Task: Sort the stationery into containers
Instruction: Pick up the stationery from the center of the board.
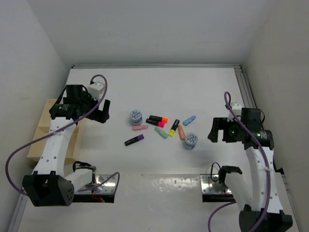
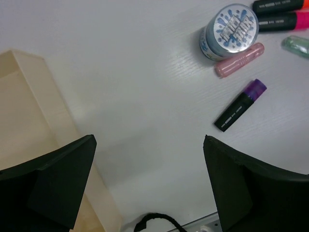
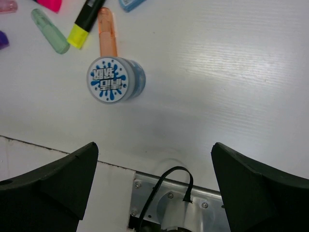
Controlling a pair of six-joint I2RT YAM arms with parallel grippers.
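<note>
White tabletop (image 1: 159, 87) carrying everything. Light wooden tray (image 1: 37, 142) parked at the left edge beside the left arm, probably for easy feeding by that arm; no stationery seen in its visible part. Left fingers (image 2: 241, 183) spread wide over bare tabletop just right of the tray, gripping nothing, seemingly poised between tray and pile. Right fingers (image 3: 251, 183) equally wide apart and empty, farthest from the tray, beyond the whole scatter, likely placed for the pieces hardest to reach from the tray side. All stationery loose and unsorted, well right of the tray. Left roll (image 1: 135, 116) and right roll (image 1: 191, 140) standing on end, patterned faces up, at the scatter's tray side and far side. Orange highlighter (image 1: 158, 118) and pink highlighter (image 1: 155, 123) side by side, long axes running away from the tray, coloured ends pointing away from it. Purple highlighter (image 1: 134, 140) among the pieces nearest the tray, axis diagonal, purple end away from it. Yellow highlighter (image 1: 174, 128) set crosswise, yellow end toward the arm bases. Pink stub (image 1: 140, 127) pointing away from the tray; salmon stub (image 1: 181, 132) crosswise; green stub (image 1: 161, 132) and blue stub (image 1: 189, 120) diagonal.
</note>
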